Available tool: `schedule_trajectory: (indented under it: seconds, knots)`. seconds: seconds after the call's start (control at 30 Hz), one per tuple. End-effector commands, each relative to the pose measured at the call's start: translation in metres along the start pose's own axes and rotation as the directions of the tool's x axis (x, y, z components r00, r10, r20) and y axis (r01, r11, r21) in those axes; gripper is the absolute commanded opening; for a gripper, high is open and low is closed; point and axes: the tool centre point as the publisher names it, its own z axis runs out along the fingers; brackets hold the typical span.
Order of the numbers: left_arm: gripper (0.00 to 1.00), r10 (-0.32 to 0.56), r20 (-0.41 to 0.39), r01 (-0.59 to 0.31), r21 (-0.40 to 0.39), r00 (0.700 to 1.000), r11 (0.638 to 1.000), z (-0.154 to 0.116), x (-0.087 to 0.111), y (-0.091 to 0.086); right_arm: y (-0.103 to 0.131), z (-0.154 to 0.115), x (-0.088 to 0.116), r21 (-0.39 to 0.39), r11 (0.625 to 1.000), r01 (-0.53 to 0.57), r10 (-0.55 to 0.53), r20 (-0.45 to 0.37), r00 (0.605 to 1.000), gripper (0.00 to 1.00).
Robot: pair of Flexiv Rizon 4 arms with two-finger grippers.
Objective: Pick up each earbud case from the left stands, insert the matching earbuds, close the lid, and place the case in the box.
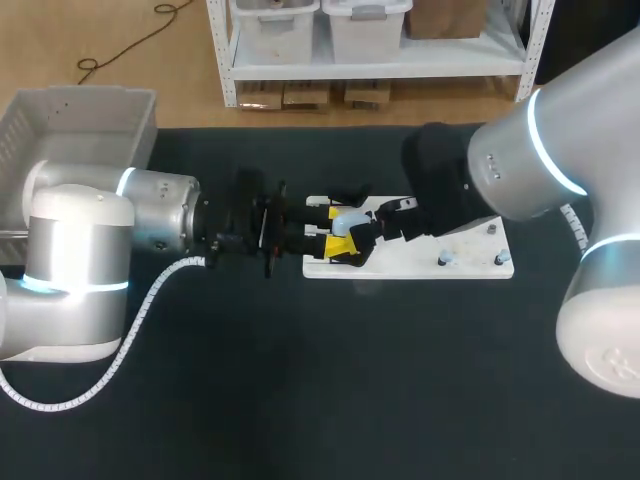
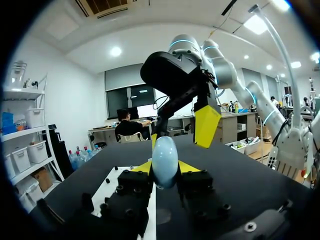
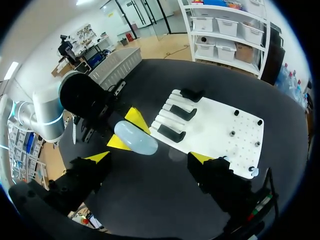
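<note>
Near the middle of a black table (image 1: 200, 400), two robot arms meet over one end of a white board (image 1: 460, 262). The left arm (image 1: 110, 230) comes in from the left. Its left gripper (image 1: 335, 236) is closed around a pale blue earbud case (image 1: 348, 221), with one yellow finger pressed to each side of it. In the left wrist view the case (image 2: 165, 161) stands upright between the two yellow fingertips (image 2: 142, 167), smooth and egg-shaped. It is held clear of the table, beside the end of the board that carries the black stands (image 3: 173, 133).

The right arm (image 1: 540, 160) reaches in from the right. Its right gripper (image 1: 372, 228) hangs just above the case with its fingers spread wide. In the right wrist view its yellow tips (image 3: 98, 156) sit well out to either side of the case (image 3: 136, 138), and neither touches it. The same view shows the left gripper (image 3: 128, 132) pinching the case from two sides. Three stands lie in a row along that edge of the board (image 3: 215, 135).

A few small pegs (image 1: 443, 260) stand at the opposite end of the board. What sits on them is too small to tell.

A grey box (image 1: 80, 122) rests at the table's far left corner, well apart from both grippers.
</note>
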Motion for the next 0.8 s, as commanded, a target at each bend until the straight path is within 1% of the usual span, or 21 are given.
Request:
schedule_trajectory:
  seconds: [0.03,0.8]
  knots:
    - [0.00,0.001,0.001,-0.001,0.003,1.000,1.000,-0.0002,0.0007,0.0010,0.0002,0.0014,-0.0007,0.005,1.000,-0.002,0.002,-0.004,1.000,1.00]
    - [0.00,0.001,0.001,-0.001,0.003,1.000,1.000,-0.0002,0.0007,0.0010,-0.0038,0.0027,-0.0045,0.015,1.000,-0.009,0.009,-0.014,1.000,1.00]
